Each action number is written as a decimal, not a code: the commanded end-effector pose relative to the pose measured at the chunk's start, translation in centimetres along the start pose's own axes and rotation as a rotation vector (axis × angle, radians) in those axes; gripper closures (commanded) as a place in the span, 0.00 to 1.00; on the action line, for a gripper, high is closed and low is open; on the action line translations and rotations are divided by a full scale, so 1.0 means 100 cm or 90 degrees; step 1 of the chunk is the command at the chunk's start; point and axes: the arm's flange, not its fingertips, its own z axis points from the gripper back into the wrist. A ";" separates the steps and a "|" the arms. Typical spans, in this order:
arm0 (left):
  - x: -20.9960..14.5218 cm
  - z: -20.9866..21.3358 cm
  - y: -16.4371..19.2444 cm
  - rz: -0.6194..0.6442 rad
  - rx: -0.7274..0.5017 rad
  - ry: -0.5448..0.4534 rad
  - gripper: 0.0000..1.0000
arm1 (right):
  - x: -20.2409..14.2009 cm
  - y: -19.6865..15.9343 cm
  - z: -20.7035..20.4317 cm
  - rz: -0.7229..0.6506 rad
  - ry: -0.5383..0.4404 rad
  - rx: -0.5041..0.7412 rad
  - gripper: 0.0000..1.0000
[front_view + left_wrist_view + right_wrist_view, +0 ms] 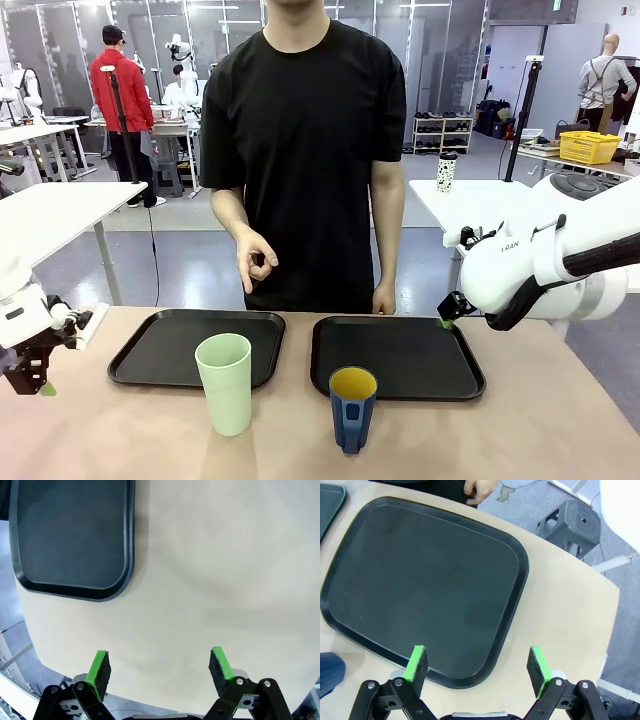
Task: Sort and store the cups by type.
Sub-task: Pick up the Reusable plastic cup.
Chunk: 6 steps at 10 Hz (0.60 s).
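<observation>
– Low in the middle of the front view, the green tumbler (225, 383) and the blue cup (352, 407) stand on bare table, just before the left tray (150, 352) and the right tray (420, 362). Started?
– Not yet, I'd judge. The left gripper (160, 665) and the right gripper (479, 662) gape empty; next, one must reach a cup.
– Any writing?
– Letters on the right arm, small, but 'RAN' can be read.
</observation>
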 end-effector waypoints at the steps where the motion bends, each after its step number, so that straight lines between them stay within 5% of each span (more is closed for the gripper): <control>1: 0.000 0.001 0.001 0.001 0.004 0.014 0.00 | 0.001 -0.002 -0.001 -0.002 -0.005 0.001 0.00; 3: 0.000 0.000 0.000 0.000 0.000 0.001 0.00 | 0.001 -0.002 -0.001 -0.002 -0.005 0.001 0.00; 6: 0.002 -0.004 0.001 0.010 -0.012 -0.175 0.00 | 0.001 -0.002 -0.001 -0.002 -0.005 0.001 0.00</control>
